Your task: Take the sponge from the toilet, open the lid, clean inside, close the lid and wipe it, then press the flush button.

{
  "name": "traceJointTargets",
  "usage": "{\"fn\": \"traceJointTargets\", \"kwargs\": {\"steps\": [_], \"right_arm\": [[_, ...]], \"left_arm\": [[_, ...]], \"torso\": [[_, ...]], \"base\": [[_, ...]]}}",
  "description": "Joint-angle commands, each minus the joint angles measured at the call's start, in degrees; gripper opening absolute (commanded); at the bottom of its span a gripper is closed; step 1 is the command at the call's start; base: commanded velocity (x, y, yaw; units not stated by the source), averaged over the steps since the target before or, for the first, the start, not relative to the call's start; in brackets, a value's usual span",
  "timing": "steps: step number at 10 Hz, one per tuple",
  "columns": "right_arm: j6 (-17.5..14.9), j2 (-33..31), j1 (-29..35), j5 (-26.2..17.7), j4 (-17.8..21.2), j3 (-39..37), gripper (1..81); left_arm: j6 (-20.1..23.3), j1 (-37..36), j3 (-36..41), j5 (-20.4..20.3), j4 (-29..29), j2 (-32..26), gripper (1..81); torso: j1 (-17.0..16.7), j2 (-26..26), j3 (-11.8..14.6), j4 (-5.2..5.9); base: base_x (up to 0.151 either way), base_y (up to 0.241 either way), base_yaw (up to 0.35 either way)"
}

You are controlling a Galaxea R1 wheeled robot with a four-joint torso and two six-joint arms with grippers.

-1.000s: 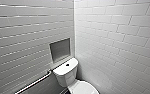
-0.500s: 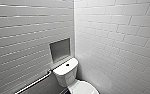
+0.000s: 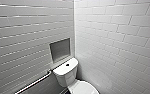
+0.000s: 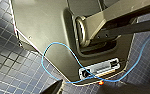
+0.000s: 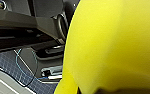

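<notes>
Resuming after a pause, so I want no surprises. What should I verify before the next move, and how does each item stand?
1. Sponge picked up: ok, close against the right wrist camera.
2. Toilet in sight: ok, in the corner ahead.
3. Lid down: ok, looks closed.
4. Flush button in sight: ok.
5. Blue cable free of snags: cannot tell.

My head view is bright and even. Pale glare streaks run along the glossy wall tiles (image 3: 21,52), the toilet (image 3: 66,73) washes out white, and grout lines bow toward the edges. The left wrist view is dimmer, its floor tiles (image 4: 8,72) soft. On the right wrist, the sponge (image 5: 111,45) is a blurred yellow mass, shadowed underneath.
</notes>
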Motion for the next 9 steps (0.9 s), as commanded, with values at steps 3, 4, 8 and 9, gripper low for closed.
{"fn": "traceJointTargets", "kwargs": {"steps": [3,4,8,9], "right_arm": [[0.3,0.1,2.4,-3.9,-0.3,-2.7,1.0],[0.1,0.5,2.1,-4.0,-0.5,-2.7,1.0],[-0.1,1.0,2.1,-4.4,-0.8,-3.0,1.0],[-0.1,1.0,2.1,-4.4,-0.8,-3.0,1.0]], "left_arm": [[-0.7,-1.7,0.0,2.1,-1.5,-0.2,81.1],[-0.7,-1.7,0.0,2.1,-1.5,-0.5,81.1],[-0.7,-1.8,0.0,2.1,-1.5,-0.5,81.1],[-0.7,-1.8,0.0,2.0,-1.5,-0.4,81.1]], "torso": [[0.0,0.0,0.0,0.0],[0.0,0.0,0.0,0.0],[-0.1,0.0,0.0,0.0],[-0.1,0.0,0.0,0.0]], "base": [[0.021,0.0,0.0],[0.082,0.0,0.0],[0.099,0.0,0.0],[0.1,0.0,0.0]]}}
